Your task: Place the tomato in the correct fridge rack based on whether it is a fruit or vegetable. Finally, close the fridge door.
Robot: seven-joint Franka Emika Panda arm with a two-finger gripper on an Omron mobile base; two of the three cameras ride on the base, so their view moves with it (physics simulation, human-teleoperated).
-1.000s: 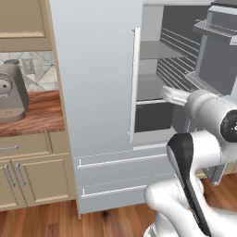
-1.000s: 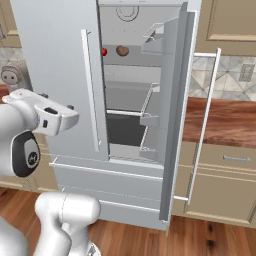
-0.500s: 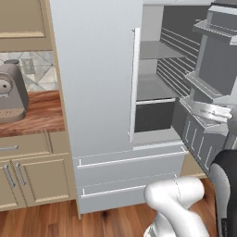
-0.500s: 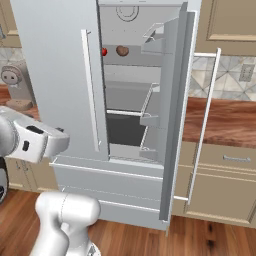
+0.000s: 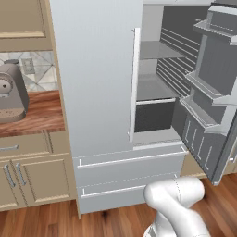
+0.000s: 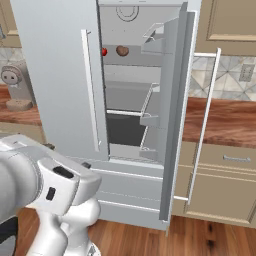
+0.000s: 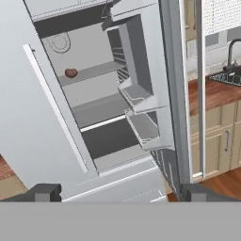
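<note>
Inside the fridge (image 6: 55, 75), the tomato (image 6: 104, 51) sits on the top rack left of a brown lump (image 6: 122, 50); the door (image 6: 176, 110) stands open. The tool's (image 7: 117, 192) tips are wide apart, empty.

Kitchen — fridge (image 6: 55, 75), wooden counter (image 6: 225, 120), cabinets (image 5: 28, 171).

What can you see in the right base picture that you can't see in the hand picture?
The right base view has the little red tomato on the top fridge shelf, next to the brown lump, plus a grey machine on the left counter. The hand view has a dark tap over a sink on the wooden counter, and the two open finger tips of the gripper at the bottom. Both have the brown lump, the open fridge door with its racks, the shelves inside and the long white handle.
</note>
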